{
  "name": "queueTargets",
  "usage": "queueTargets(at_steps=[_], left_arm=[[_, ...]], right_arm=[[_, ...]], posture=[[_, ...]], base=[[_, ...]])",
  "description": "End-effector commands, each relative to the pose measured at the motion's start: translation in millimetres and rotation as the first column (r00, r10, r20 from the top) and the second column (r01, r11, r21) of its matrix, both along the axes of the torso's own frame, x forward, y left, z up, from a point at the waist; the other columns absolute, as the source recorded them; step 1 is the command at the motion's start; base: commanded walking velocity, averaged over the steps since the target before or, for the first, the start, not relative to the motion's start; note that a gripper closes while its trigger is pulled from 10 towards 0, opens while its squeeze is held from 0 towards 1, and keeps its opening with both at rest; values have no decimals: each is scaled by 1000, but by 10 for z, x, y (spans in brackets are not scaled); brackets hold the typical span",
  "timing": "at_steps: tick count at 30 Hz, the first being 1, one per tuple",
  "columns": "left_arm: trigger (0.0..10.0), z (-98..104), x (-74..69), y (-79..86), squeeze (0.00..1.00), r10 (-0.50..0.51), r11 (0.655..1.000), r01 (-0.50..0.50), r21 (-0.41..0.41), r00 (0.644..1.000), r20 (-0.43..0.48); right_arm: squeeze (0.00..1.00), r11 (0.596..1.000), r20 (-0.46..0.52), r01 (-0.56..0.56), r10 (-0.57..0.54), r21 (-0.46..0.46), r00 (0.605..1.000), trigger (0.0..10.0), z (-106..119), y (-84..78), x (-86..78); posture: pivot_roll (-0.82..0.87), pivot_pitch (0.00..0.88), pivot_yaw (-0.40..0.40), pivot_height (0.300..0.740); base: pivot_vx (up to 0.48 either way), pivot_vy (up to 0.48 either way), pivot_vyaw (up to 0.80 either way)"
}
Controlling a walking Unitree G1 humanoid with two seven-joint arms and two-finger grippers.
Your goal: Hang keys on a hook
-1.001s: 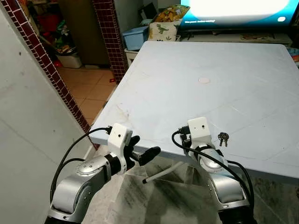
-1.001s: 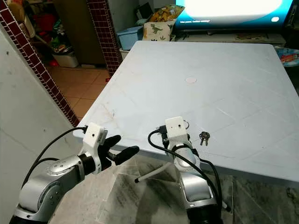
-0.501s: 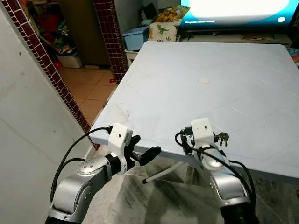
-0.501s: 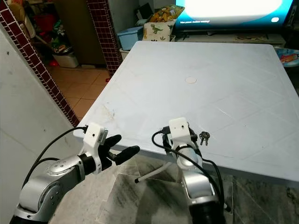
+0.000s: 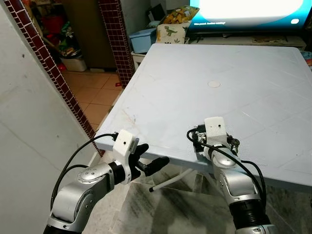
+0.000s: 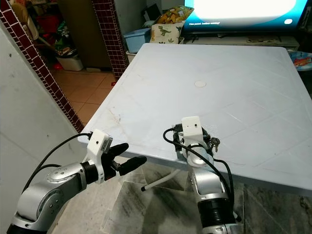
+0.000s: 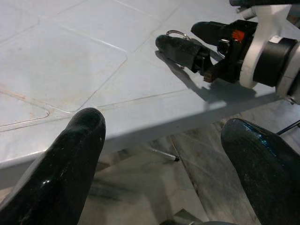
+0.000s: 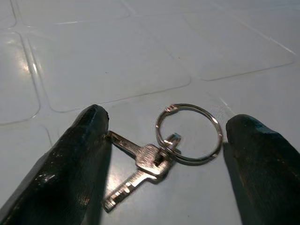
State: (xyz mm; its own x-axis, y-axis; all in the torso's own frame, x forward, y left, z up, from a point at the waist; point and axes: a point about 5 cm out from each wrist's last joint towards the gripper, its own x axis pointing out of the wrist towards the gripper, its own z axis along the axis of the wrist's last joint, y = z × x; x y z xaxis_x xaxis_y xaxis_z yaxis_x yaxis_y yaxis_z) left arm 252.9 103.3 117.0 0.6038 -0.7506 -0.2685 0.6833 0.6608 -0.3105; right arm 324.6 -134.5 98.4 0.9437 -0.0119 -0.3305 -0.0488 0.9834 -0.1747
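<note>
My left gripper [image 5: 155, 165] hangs off the near edge of the pale grey plastic table [image 5: 170, 92], its two black fingers spread wide with nothing between them; it has no part in this step, and I judge it best kept where it is, out of the other arm's way.

My right gripper [image 8: 161, 154] is down at the tabletop near that same edge, fingers parted and straddling the two small silver keys on a round steel split ring [image 8: 161, 152]. The keys lie flat on the table, the ring toward the far side, the blades pointing back toward me. One fingertip [image 8: 91, 126] is just touching the tip of one key blade; the other [image 8: 253, 136] stands just beside the ring's outer edge, and I cannot tell whether it touches. Nothing is pinched yet.

To do the grasp well, I think I should close slowly and evenly, staying low so the pads meet metal and don't ride over it. Flat keys on a smooth top will likely slide or pivot if one finger pushes first. Catching the key heads where they meet the ring seems safest, since it leaves the ring loop free to drop over a hook afterwards. I can see no hook from here.
</note>
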Motion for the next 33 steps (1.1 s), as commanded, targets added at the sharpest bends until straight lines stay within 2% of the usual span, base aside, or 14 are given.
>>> queueTargets(at_steps=[1, 2, 4, 5, 6, 7, 8, 9, 10, 20, 31, 33], left_arm=[[10000, 9, 6, 15, 0, -9, 1000, 9, 13, 1000, 2], [10000, 9, 6, 15, 0, -9, 1000, 9, 13, 1000, 2], [10000, 10, -5, 5, 0, -16, 1000, 16, 14, 1000, 1], [10000, 9, -8, 5, 0, -16, 1000, 16, 14, 1000, 1], [10000, 9, -8, 5, 0, -16, 1000, 16, 14, 1000, 1], [10000, 7, -8, 9, 0, -15, 1000, 15, 15, 1000, 0], [10000, 6, -8, 11, 0, -14, 1000, 14, 16, 1000, 0], [10000, 5, -7, 11, 0, -13, 1000, 13, 16, 1000, 0], [10000, 5, -7, 11, 0, -13, 1000, 13, 16, 1000, 0], [10000, 5, -4, 5, 0, -18, 1000, 18, 18, 1000, 0], [10000, 8, -7, -3, 0, -19, 1000, 19, 18, 1000, -1], [10000, 9, -3, -1, 0, -19, 1000, 19, 19, 1000, -1]], right_arm=[[0, 1000, 15, 5, -6, 28, 1000, 10000, 37, 38, 49], [0, 1000, 15, 5, -6, 28, 1000, 10000, 37, 38, 49], [0, 999, 5, 15, -15, 51, 1000, 7333, 28, 39, 94], [0, 998, 0, 13, -13, 59, 1000, 6353, 21, 49, 104], [0, 998, 0, 13, -13, 59, 1000, 6353, 21, 49, 104], [0, 998, -9, 16, -16, 64, 1000, 2667, 7, 64, 110], [0, 998, -13, 17, -17, 67, 1000, 1176, 1, 72, 110], [0, 998, -16, 18, -17, 68, 1000, 1176, -3, 77, 110], [0, 997, -22, 26, -24, 69, 999, 0, -10, 80, 109], [0, 997, -49, 38, -34, 74, 998, 0, -97, 131, 73], [0, 999, -43, 37, -37, 3, 998, 0, -142, 26, 40], [0, 999, -24, 19, -20, -43, 1000, 0, -139, -10, 29]], posture=[[5, 19, 137, 740], [5, 19, 137, 740], [8, 19, 136, 740], [8, 19, 136, 740], [8, 19, 136, 740], [8, 19, 136, 740], [8, 19, 136, 740], [8, 19, 136, 740], [8, 19, 136, 740], [8, 19, 136, 740], [7, 24, 139, 740], [7, 24, 139, 740]], base=[[0, 0, 0], [0, 0, 0], [0, 0, 0], [0, 0, 0], [0, 0, 0], [0, 0, 0], [0, 0, 0], [0, 0, 0], [0, 0, 0], [0, 0, 0], [0, 0, 0], [0, 0, 0]])
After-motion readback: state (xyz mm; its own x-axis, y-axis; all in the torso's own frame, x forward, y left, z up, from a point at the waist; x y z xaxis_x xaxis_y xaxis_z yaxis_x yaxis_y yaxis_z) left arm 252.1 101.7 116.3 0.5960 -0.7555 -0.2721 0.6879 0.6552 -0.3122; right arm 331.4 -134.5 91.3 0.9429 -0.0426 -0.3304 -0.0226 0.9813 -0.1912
